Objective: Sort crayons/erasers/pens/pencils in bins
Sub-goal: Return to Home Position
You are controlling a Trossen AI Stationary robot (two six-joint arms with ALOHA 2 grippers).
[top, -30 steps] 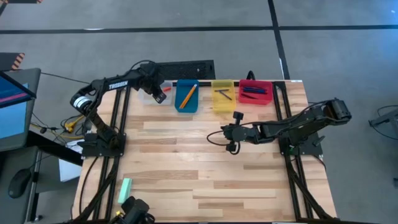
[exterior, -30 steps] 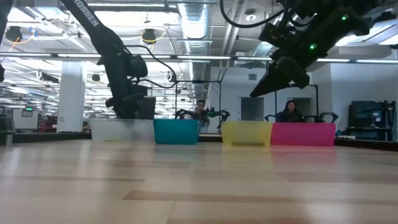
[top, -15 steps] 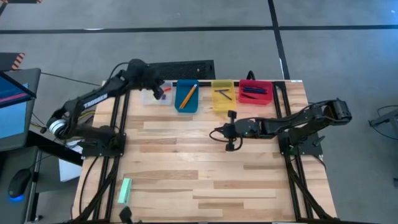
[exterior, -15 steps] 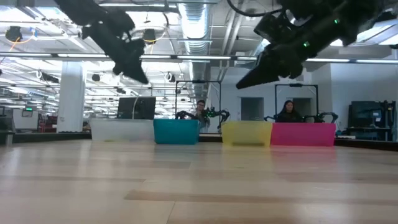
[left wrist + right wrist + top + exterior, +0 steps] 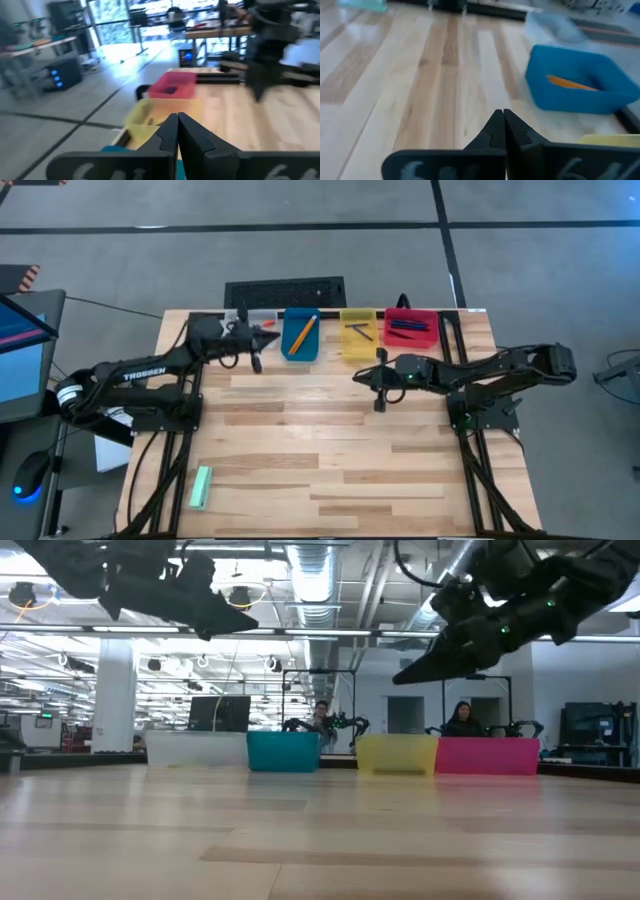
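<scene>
Four bins stand in a row on their bases at the table's far edge: clear (image 5: 243, 330), blue (image 5: 300, 337), yellow (image 5: 358, 335), red (image 5: 410, 328). Orange pencils (image 5: 302, 333) lie in the blue bin, dark pens (image 5: 408, 327) in the red bin, short dark sticks (image 5: 358, 331) in the yellow bin. A small red piece (image 5: 268, 326) shows in the clear bin. My left gripper (image 5: 262, 337) hangs shut and empty, high over the clear bin's near side. My right gripper (image 5: 358, 376) is shut and empty, in the air near the yellow bin.
A pale green block (image 5: 201, 487) lies on the table near the front left corner. A black keyboard (image 5: 285, 290) sits beyond the far edge behind the bins. The wide wooden middle of the table (image 5: 300, 440) carries no objects. People sit in the room behind.
My left gripper has risen out of the clear bin, from pointing down into it to hanging high above the table, tipped nearly level and pointing toward the right. My right gripper has drifted a little toward the far edge, staying shut.
</scene>
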